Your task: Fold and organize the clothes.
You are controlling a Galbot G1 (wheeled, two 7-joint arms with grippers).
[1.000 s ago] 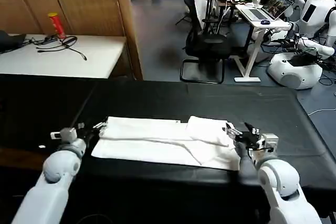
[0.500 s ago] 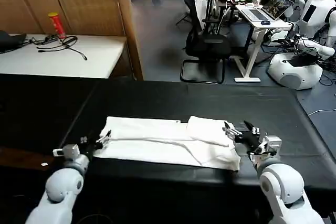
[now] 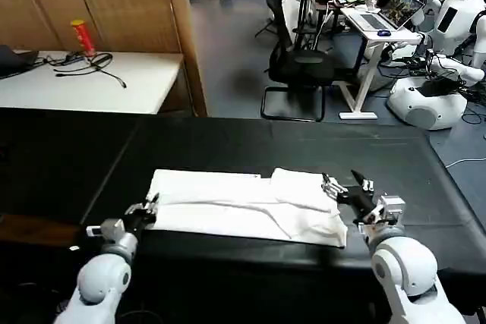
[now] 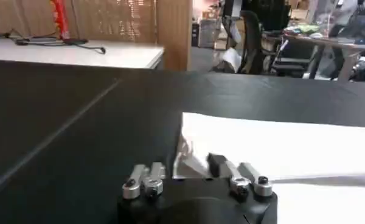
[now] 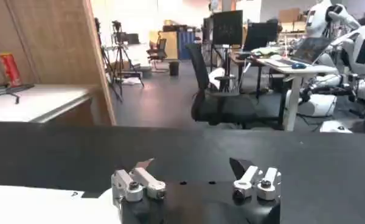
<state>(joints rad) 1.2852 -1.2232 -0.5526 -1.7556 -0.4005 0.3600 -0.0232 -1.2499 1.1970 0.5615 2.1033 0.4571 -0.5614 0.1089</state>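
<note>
Table: long table point(image 3: 228, 142) under black cloth.
T-shirt: folded white cotton T-shirt point(image 3: 243, 206), flat near table's front edge, centre.
Left end effector point(image 3: 148, 206): fingers closed, at shirt's left end.
Right end effector point(image 3: 345, 185): fingers apart, at shirt's right end.

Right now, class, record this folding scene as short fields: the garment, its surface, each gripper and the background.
garment: white T-shirt, folded into a long band, lying flat
surface: black tablecloth
left gripper: closed, at the shirt's left end, low over the cloth
right gripper: open, at the shirt's right end, holding nothing
print: small dark mark visible on the upward side, near the right end
background: white side table with cables and a red can; black office chair
</note>
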